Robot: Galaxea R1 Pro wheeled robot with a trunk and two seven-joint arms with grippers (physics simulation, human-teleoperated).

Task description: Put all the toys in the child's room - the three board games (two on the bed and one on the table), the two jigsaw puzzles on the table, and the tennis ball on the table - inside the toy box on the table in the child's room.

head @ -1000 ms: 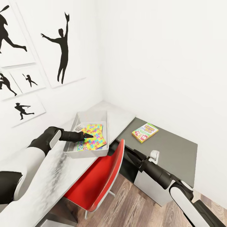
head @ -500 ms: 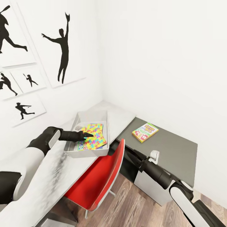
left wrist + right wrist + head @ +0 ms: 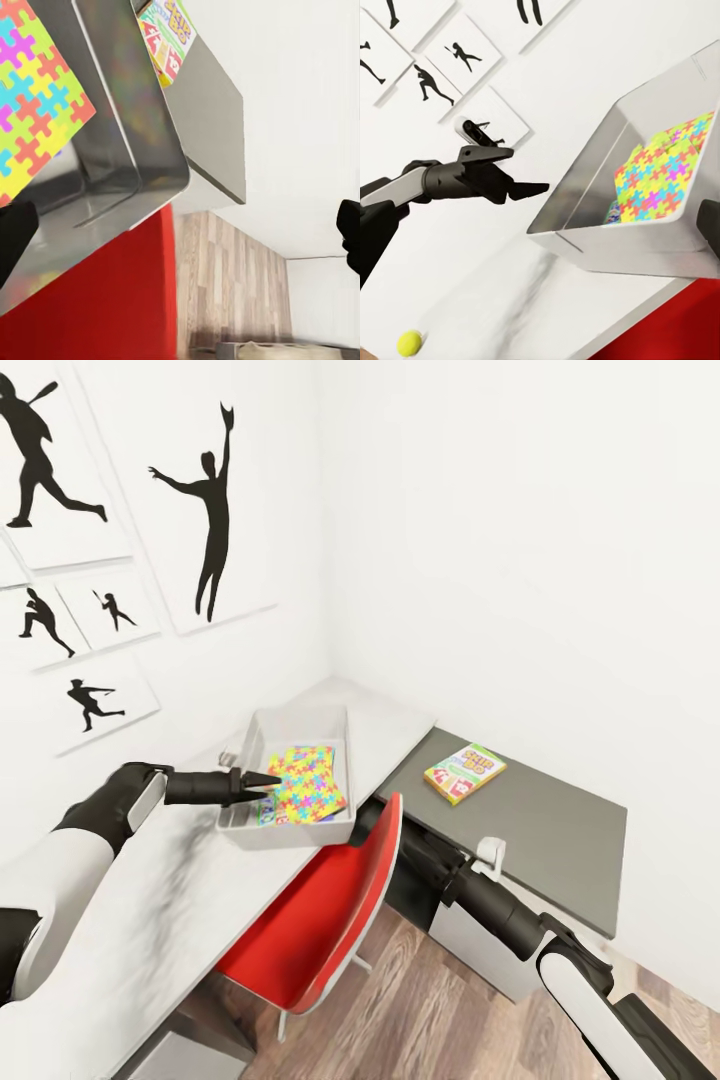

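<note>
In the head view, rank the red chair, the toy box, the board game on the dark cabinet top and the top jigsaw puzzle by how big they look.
Largest to smallest:
1. red chair, nearest the camera, so partly inflated
2. toy box
3. jigsaw puzzle
4. board game.

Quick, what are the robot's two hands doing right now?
Left gripper: open, holding nothing, at the toy box rim.
Right gripper: its fingers are apart, so open and empty.

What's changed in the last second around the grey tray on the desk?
The camera shifted. The open left gripper drew back from over the multicoloured jigsaw square toward the light grey tray's rim. The jigsaw stays in the tray, the yellow-green game box on the dark cabinet top.
</note>
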